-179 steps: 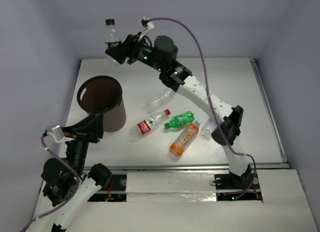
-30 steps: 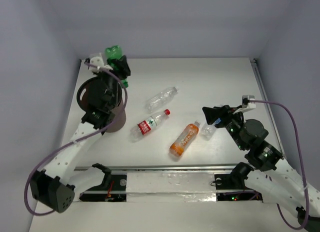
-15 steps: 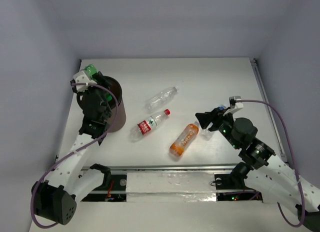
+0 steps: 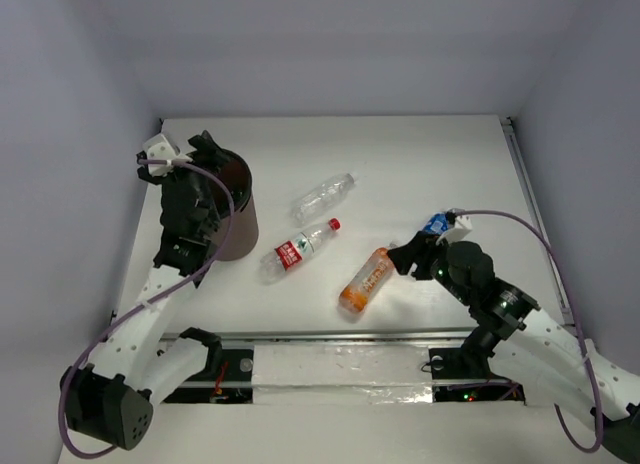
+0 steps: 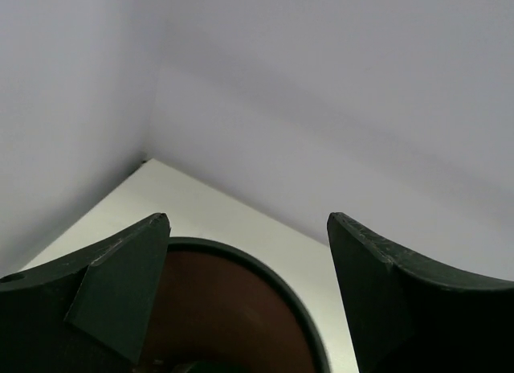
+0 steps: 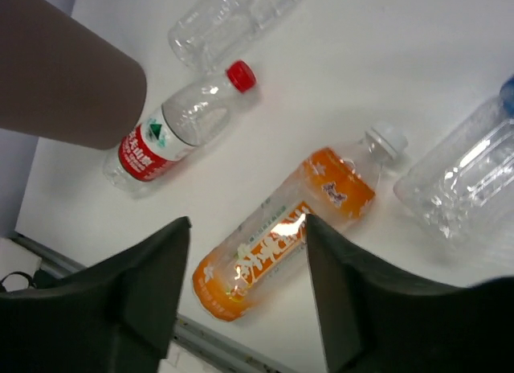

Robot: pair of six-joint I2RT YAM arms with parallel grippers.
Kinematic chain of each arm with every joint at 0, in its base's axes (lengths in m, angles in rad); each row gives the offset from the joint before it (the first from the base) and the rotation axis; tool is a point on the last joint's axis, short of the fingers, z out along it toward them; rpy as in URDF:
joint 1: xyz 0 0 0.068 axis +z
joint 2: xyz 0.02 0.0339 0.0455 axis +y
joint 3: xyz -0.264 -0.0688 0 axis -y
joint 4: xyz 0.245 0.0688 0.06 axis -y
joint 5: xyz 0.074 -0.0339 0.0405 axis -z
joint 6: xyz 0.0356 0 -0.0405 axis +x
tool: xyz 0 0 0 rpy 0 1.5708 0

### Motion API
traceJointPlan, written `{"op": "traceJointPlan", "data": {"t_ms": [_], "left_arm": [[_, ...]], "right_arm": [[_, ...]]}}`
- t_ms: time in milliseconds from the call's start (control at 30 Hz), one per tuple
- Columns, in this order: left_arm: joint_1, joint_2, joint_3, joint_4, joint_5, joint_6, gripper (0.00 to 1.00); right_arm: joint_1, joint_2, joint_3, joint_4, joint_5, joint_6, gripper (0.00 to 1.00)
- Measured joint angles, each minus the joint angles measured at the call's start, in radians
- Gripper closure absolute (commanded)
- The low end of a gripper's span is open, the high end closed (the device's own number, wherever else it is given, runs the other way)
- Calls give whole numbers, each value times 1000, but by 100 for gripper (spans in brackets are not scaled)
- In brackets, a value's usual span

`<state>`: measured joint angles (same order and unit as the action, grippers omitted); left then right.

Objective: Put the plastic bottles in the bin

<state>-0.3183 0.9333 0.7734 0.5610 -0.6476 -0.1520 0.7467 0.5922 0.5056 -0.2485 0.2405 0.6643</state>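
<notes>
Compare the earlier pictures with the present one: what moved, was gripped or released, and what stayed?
The left gripper lifted the green bottle over the bin and let go; it is out of sight. The right gripper swung back from the bin and hovers open over the orange bottle. That bottle, the red-labelled bottle and the plain clear bottle stayed put.

From above, the left arm (image 4: 185,219) covers most of the bin (image 4: 243,216) mouth, hiding its inside. The right hand (image 4: 403,256) hides most of the blue-labelled bottle (image 4: 435,223), which the right wrist view crops at its right edge.
</notes>
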Motion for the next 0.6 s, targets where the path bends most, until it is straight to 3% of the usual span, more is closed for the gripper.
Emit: {"op": "traceJointPlan", "data": {"t_ms": [33,167,267,400,533,600], "left_arm": [[0,-9,9,-13,19,-10,25],[-8,-64,59,-83,139,-50,34],[-51,-111,101,-151,245,-75,48],[-100,-174,138,-257,442,-98,79],[-101,-213,141,-386,667,-103,79],[-101,-233,122,-438,779,-100,72]], "right_arm": [[0,0,-11,-16,-4,18,16],[0,10,-31,-66,-13,78,11],[0,42,-31,-87,-13,114,11],[0,108,-31,-107,-13,154,9],[0,218,-31,-94,-22,192,0],[0,301,-29,-72,-34,214,0]]}}
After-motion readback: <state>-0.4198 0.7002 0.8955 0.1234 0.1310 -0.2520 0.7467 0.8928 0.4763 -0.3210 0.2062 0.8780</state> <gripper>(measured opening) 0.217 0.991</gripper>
